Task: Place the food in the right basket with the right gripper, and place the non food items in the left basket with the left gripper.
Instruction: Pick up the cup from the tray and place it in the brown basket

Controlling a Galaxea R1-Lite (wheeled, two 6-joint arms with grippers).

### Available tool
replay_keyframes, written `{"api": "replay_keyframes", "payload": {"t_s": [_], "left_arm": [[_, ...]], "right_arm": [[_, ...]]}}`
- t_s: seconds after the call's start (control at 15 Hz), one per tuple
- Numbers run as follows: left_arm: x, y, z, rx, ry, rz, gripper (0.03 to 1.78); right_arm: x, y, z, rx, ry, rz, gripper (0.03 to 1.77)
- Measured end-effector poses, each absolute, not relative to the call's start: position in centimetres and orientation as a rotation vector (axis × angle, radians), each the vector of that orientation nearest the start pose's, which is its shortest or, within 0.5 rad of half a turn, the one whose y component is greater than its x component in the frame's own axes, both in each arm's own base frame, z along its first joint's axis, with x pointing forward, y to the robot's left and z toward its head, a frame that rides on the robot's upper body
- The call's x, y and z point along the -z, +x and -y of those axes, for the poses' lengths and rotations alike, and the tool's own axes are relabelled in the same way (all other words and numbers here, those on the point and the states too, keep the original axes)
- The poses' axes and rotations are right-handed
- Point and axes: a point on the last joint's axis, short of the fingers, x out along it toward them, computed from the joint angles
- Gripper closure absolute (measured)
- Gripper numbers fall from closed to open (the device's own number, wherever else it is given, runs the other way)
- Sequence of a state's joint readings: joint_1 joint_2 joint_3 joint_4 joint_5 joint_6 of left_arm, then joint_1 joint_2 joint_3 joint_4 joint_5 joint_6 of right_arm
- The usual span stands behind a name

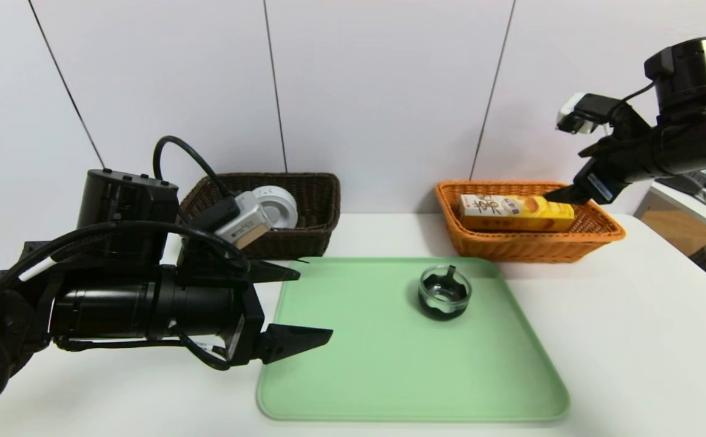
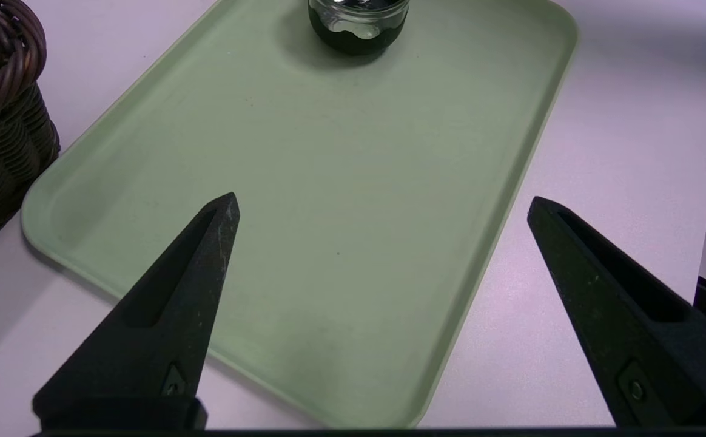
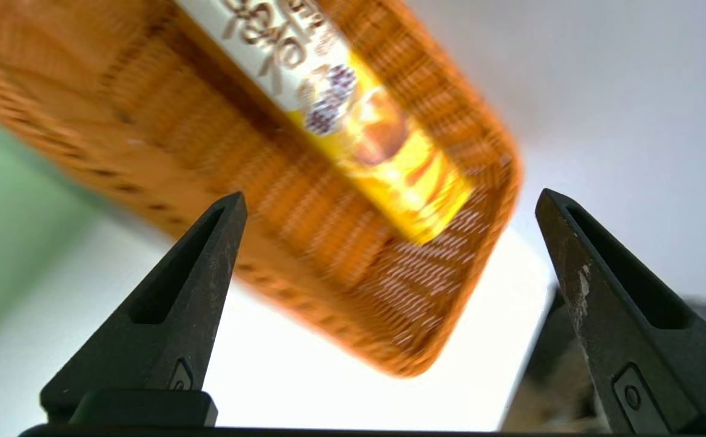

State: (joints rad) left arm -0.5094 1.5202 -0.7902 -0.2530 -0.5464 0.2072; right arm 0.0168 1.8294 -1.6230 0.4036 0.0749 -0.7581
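The yellow snack box [image 1: 515, 213] [image 3: 353, 115] lies inside the orange wicker basket [image 1: 529, 243] [image 3: 341, 255] at the back right. My right gripper [image 1: 562, 194] [image 3: 389, 206] hovers above the basket's right end, open and empty, clear of the box. A white tape roll [image 1: 277, 206] leans inside the dark brown basket [image 1: 304, 237] [image 2: 1, 121] at the back left. The small glass dish [image 1: 444, 292] [image 2: 358, 24] stands on the green tray [image 1: 401, 388] [image 2: 329, 243]. Over the tray's left edge, my left gripper [image 1: 313, 303] [image 2: 383, 203] is open, well short of the dish.
The tray lies on a white table [image 1: 632, 340], in front of both baskets. A white wall rises right behind the baskets. Beyond the table's right edge are other furniture and clutter [image 1: 705, 206].
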Motion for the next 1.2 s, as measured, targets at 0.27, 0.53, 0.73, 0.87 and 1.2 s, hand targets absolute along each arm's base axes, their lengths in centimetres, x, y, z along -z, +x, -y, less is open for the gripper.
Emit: {"api": "replay_keyframes", "payload": {"t_s": [0.27, 0.53, 0.73, 0.87, 1.2], "left_arm": [[-19.5, 21.6, 13.4, 1.081, 0.172, -0.389, 0.12], [-19.5, 21.7, 13.4, 1.079, 0.162, -0.393, 0.12], [-19.5, 21.7, 13.4, 1.074, 0.151, -0.398, 0.12], [-19.5, 21.7, 13.4, 1.075, 0.151, -0.398, 0.12], [-19.5, 21.6, 13.5, 1.076, 0.152, -0.398, 0.12]], "right_arm": [[-27.3, 31.5, -2.0, -0.253, -0.429, -0.607, 0.13], [-27.3, 27.9, -4.2, -0.226, -0.172, -0.644, 0.11], [-26.5, 25.3, -5.2, -0.197, -0.069, -0.688, 0.11], [-25.6, 23.7, -5.7, -0.191, -0.017, -0.726, 0.11], [-23.7, 21.3, -5.7, -0.166, 0.046, -0.790, 0.11]]}}
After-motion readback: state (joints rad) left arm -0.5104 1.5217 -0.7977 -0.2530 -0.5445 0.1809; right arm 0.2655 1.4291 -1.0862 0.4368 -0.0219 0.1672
